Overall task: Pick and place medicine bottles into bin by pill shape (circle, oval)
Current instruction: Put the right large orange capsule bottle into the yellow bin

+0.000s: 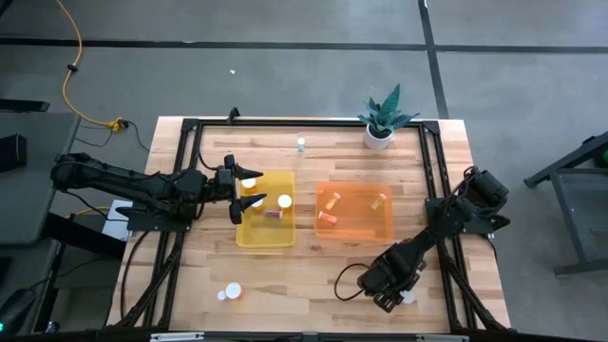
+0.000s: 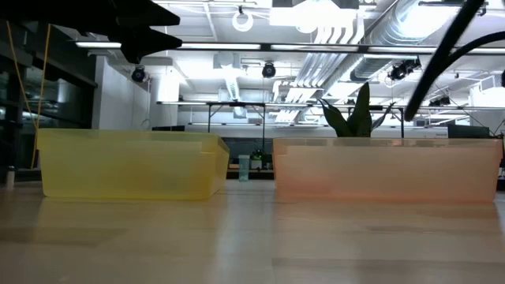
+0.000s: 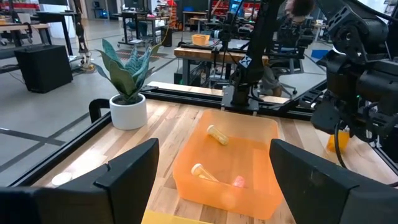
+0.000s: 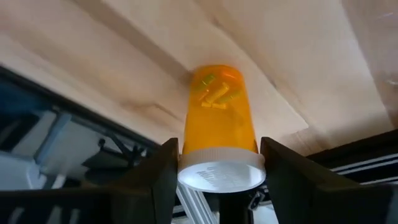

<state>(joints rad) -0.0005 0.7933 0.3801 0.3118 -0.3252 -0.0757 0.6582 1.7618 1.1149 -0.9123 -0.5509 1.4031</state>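
From overhead I see my right gripper down at the near right corner of the table, but from up there its body hides whatever is between the fingers; only a bit of white cap peeks out beside it. The right wrist camera fills that gap: an amber bottle with a white cap sits between the two dark fingers, which stand close against the cap on both sides, pinching it, and yellow oblong pills show through the amber wall. There is faint print on the cap face, too small for me to read. My left gripper hangs spread wide over the left edge of the yellow bin, holding nothing. The high view shows bottles lying in the yellow bin and in the orange bin, two more bottles standing on the near left of the table, and a small clear one near the far edge, left of the potted plant. The left wrist view looks into the orange bin and shows two amber bottles lying there plus something pinkish. The low view shows only both bin walls, not their contents.
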